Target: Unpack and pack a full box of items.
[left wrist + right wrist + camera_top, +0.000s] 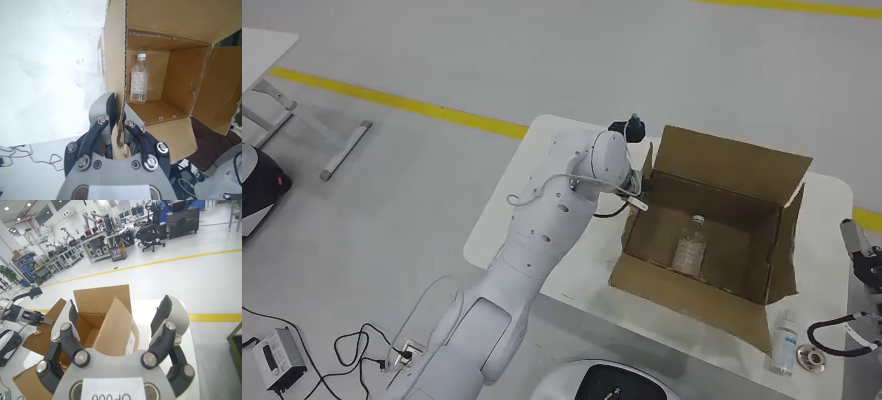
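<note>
A white bench (pixel 532 200) holds an open cardboard box (pixel 722 165), its flaps standing up or folded outward. One clear plastic bottle (pixel 690 245) with a white cap lies on the box floor, near the middle, cap pointing toward the far wall.

The left arm reaches in from the near left to the left side of the box. The left pincer (pixel 119 106) is closed tight on the edge of the box's left flap, one finger (pixel 110 100) on the outer face of the cardboard and the other on the inner face.

The right pincer (pixel 119 303) is spread wide with nothing in it. It hangs to the right of the box, apart from the cardboard.

A second clear bottle (pixel 783 342) lies on the bench at the near right corner, outside the box, with a small round object (pixel 812 357) just beside it.
</note>
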Robot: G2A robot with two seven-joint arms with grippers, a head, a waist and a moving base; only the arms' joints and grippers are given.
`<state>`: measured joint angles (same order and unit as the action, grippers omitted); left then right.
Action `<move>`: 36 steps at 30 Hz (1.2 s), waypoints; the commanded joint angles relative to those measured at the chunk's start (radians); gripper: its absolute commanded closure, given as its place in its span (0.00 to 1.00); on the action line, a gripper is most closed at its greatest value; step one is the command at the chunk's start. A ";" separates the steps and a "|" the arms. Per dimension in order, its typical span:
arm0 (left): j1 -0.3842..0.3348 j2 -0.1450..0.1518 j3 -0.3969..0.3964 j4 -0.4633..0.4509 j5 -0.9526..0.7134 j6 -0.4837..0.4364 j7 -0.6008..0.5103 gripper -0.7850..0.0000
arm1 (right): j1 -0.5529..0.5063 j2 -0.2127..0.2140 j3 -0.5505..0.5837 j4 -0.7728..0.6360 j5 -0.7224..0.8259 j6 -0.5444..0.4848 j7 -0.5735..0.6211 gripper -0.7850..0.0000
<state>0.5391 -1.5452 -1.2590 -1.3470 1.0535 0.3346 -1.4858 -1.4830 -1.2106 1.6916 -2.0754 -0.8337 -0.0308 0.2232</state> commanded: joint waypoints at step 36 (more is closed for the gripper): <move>0.075 -0.057 -0.115 -0.090 0.120 0.010 0.010 0.00 | 0.096 -0.004 -0.190 0.082 -0.118 0.225 0.345 1.00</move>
<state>0.6155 -1.6003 -1.3742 -1.4367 1.1688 0.3455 -1.4748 -1.3818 -1.2136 1.4966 -1.9922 -0.9661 0.1856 0.5697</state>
